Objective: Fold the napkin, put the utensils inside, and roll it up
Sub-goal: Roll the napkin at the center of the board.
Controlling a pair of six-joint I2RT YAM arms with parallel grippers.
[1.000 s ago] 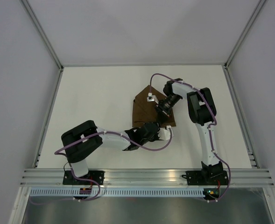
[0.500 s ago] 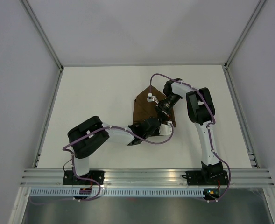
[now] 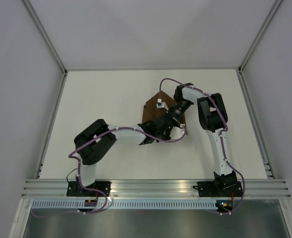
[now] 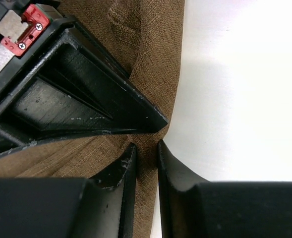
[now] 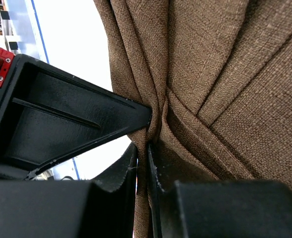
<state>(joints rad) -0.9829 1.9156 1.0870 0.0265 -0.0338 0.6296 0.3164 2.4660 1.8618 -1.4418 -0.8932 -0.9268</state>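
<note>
The dark brown napkin [image 3: 149, 110] lies bunched in the middle of the white table, mostly under both grippers. My left gripper [image 3: 166, 127] reaches in from the near left and is shut on the napkin's edge; in the left wrist view the cloth [image 4: 153, 54] runs up between its fingertips [image 4: 146, 148]. My right gripper [image 3: 172, 119] comes from the far right, tip to tip with the left, and is shut on a gathered fold of the napkin [image 5: 225, 74] in the right wrist view [image 5: 142, 149]. No utensils show in any view.
White table [image 3: 101, 109] with grey walls on three sides and an aluminium rail [image 3: 155, 187] along the near edge. The right arm's upright link [image 3: 212, 116] stands just right of the napkin.
My left gripper has moved away from the near edge toward the right gripper, taking the napkin's near edge with it. The visible cloth is now smaller and more bunched. The right gripper has barely moved.
</note>
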